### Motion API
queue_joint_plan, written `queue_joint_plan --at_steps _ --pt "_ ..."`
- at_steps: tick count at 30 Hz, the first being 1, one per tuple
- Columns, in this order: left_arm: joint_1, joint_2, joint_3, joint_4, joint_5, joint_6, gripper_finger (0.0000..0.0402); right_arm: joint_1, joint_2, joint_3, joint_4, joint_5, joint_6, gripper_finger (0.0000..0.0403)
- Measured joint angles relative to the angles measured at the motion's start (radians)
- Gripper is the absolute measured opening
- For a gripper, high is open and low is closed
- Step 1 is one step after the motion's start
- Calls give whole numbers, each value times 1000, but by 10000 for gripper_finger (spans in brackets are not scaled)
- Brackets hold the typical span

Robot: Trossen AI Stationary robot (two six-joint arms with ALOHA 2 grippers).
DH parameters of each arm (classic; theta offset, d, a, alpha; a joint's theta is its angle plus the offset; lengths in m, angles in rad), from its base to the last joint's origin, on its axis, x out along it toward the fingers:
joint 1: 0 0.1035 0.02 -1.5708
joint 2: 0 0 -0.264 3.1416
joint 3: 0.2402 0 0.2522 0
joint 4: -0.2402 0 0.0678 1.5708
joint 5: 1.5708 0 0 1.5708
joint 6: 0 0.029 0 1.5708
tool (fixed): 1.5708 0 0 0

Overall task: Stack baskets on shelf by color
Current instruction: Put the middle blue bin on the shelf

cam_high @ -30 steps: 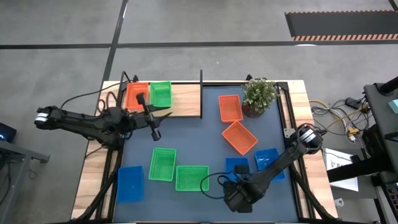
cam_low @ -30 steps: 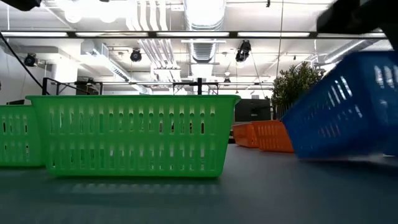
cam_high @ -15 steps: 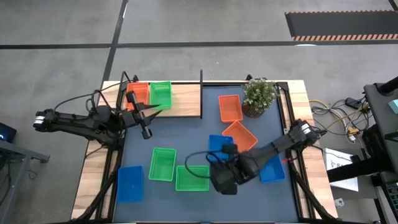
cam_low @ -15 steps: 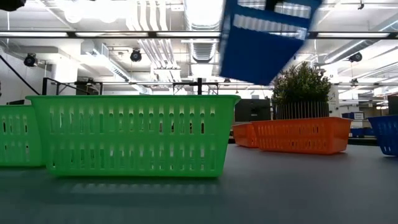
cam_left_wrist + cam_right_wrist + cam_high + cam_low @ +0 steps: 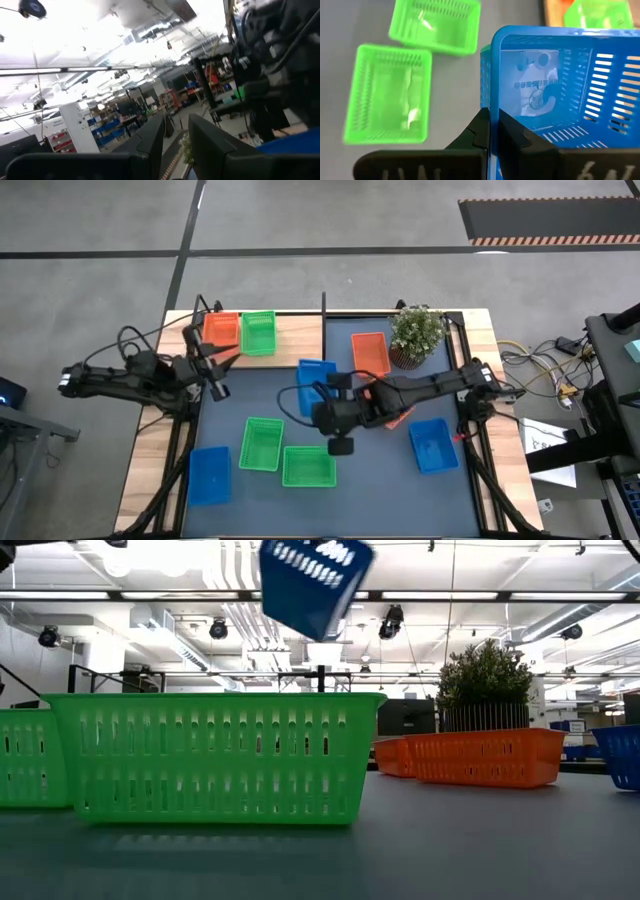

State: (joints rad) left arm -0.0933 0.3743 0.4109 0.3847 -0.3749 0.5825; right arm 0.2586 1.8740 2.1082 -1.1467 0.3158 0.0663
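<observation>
My right gripper [image 5: 323, 404] is shut on a blue basket [image 5: 316, 380], held in the air over the dark mat near the shelf's black post [image 5: 323, 330]. In the low view the basket [image 5: 315, 578] hangs high and tilted. A red-orange basket [image 5: 220, 330] and a green basket [image 5: 257, 332] stand side by side on the light wooden shelf [image 5: 295, 340]. My left gripper [image 5: 228, 358] is open and empty, just in front of the shelf's left part. My right gripper holds the blue basket by the rim of one wall [image 5: 491, 107], at the basket's near end. One finger [image 5: 522, 137] is inside the basket and one finger [image 5: 477, 131] outside. The basket is lifted clear of the mat and tilted.
On the mat lie two green baskets [image 5: 261, 443] [image 5: 308, 466], blue baskets at front left [image 5: 209, 475] and right [image 5: 433, 445], and two red-orange baskets [image 5: 370, 353] [image 5: 400, 412], one partly under my right arm. A potted plant [image 5: 417, 335] stands at the far right.
My right gripper has lifted the blue basket off the mat's front right and carried it up, toward the far edge and the left, close to the shelf's post. My left gripper has drawn back toward the table's left edge.
</observation>
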Motion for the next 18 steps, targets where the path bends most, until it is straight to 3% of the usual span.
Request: queue_joint_plan --at_steps 13,18 --pt "0 -14 -11 11 4 -1 77 -196 8 -2 235 -10 -306 9" --pt "0 -10 -11 22 4 0 77 -246 23 -7 339 -84 -388 9"
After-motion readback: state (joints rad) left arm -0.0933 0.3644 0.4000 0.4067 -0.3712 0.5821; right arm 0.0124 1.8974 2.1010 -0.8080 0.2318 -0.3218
